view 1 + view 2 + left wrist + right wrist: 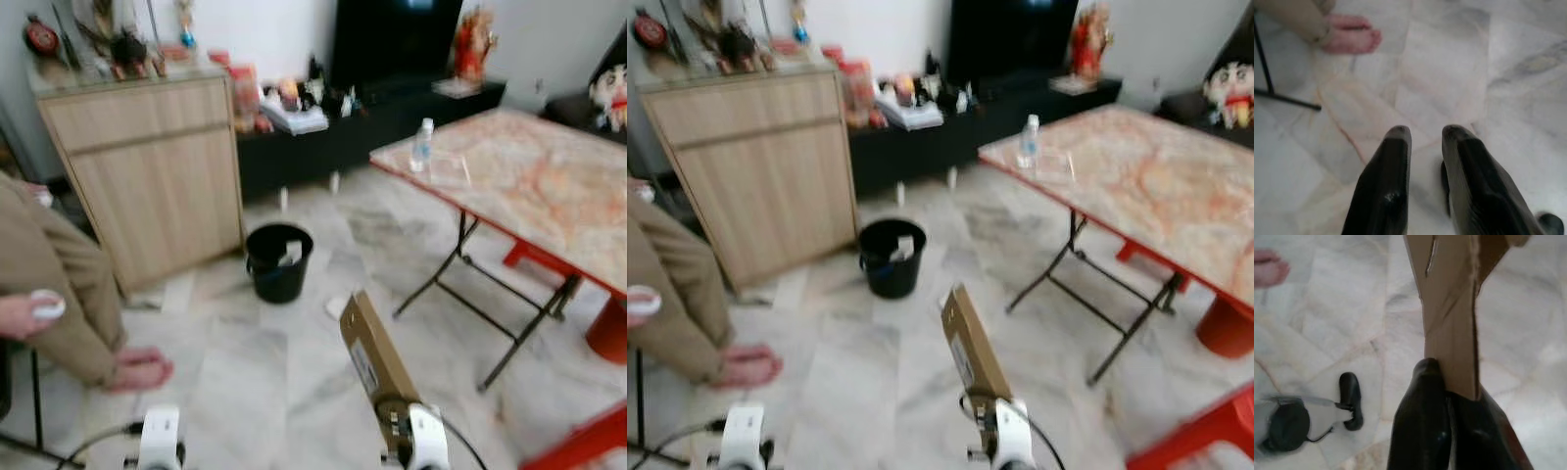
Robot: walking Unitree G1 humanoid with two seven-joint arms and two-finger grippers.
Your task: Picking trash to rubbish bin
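Brown-trousered person (44, 284) sat far left | left gripper (1425, 137) hung empty, fingers narrowly apart, over marble floor (245, 382) | black bin (278, 260) by wooden cabinet (147, 166), some trash already inside | right gripper (1449, 396) clamped on cardboard box (376, 358), looked like mid-carry, drop left | folding table (529, 186) right

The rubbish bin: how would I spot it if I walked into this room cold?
Find the light wooden cabinet against the far wall, next to the long black TV console. On the marble floor just in front of the cabinet's right corner stands the rubbish bin. It is a small round black bucket, open-topped, with a pale scrap inside, and the only container standing on the floor there.
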